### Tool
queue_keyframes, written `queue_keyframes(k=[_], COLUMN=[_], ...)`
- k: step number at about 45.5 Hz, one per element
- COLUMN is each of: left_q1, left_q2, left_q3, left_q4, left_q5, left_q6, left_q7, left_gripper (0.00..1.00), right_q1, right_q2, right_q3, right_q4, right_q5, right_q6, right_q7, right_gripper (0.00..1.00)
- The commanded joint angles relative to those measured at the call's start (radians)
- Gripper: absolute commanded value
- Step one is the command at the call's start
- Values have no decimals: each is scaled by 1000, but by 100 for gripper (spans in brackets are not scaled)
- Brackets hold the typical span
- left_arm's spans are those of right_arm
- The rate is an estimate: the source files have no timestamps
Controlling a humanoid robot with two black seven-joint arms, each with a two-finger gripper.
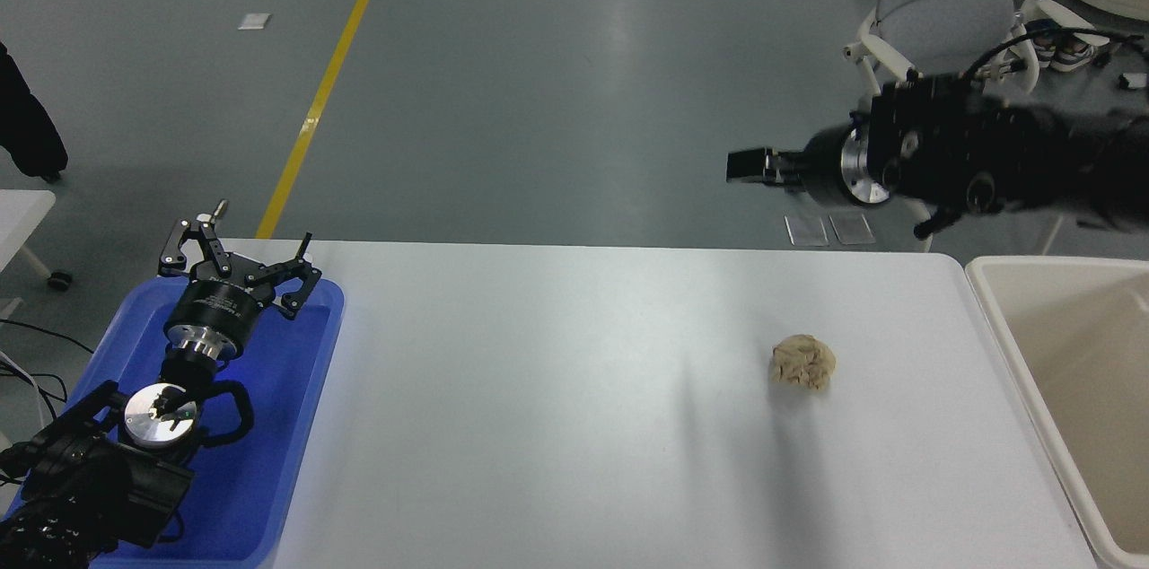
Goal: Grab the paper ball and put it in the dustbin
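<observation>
Waiting on the pickup: nothing grasped, nothing binned.

Ball (802, 362) lies loose on the table (539, 389), well below and slightly right of the right end effector (745, 166), untouched. Right end effector hangs high past the table's far edge, pointing left and seen edge-on; cannot tell whether its fingers are spread or pressed together, but it carries nothing. Dustbin (992, 300) stands off to that end effector's lower right, at the table's end; the part of its inside in view shows no paper. Left end effector (235, 259) is parked over the blue tray (305, 389), fingers spread, far left of the ball. All steps appear left: descend, grip, carry, release.
</observation>
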Motion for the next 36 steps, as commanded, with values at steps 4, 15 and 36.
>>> queue_keyframes(k=[4, 15, 36], left_q1=[0, 0, 0], left_q2=[0, 0, 0], left_q3=[-1, -1, 1], left_q4=[0, 0, 0], left_q5=[0, 0, 0], left_q6=[0, 0, 0], left_q7=[0, 0, 0], left_gripper=[100, 100, 100], right_q1=[-285, -352, -388], right_q2=[110, 110, 87], right_q3=[19, 73, 76], right_q4=[-274, -257, -166], right_q5=[-2, -4, -30], right_q6=[-166, -223, -223], right_q7=[5, 5, 0], right_gripper=[100, 100, 100])
